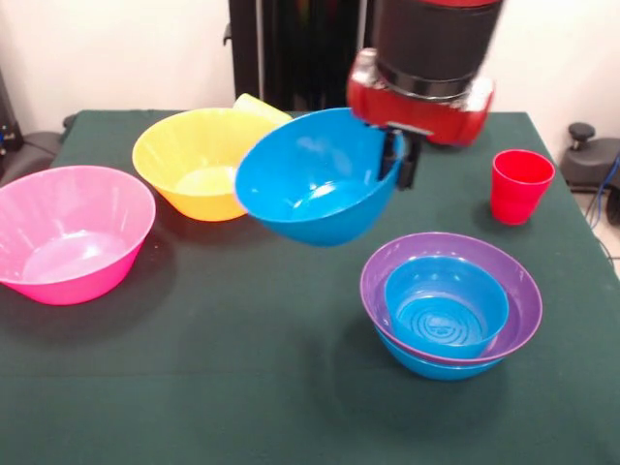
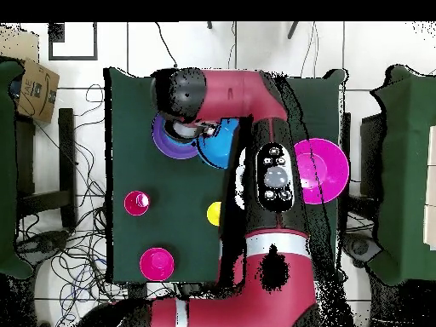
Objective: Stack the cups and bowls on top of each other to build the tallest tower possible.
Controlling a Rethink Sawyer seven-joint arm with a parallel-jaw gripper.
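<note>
Bowls were the job: the gripper [image 1: 397, 160] clenched the rim of a tilted blue bowl [image 1: 315, 189] in the air, at eleven o'clock from the purple stack [image 1: 450, 300], so it should be levelled and centred before release.

Taking the nested pile [image 1: 446, 310] of three bowls as the mark, a lifted bowl [image 1: 315, 189] hangs clear of the table just behind and left of it, a lone cup [image 1: 520, 184] stands behind to its right, and well to its left sit a nearer bowl [image 1: 73, 232] and, further back, a farther bowl [image 1: 199, 160] with a second cup [image 1: 260, 105] right behind it.
</note>
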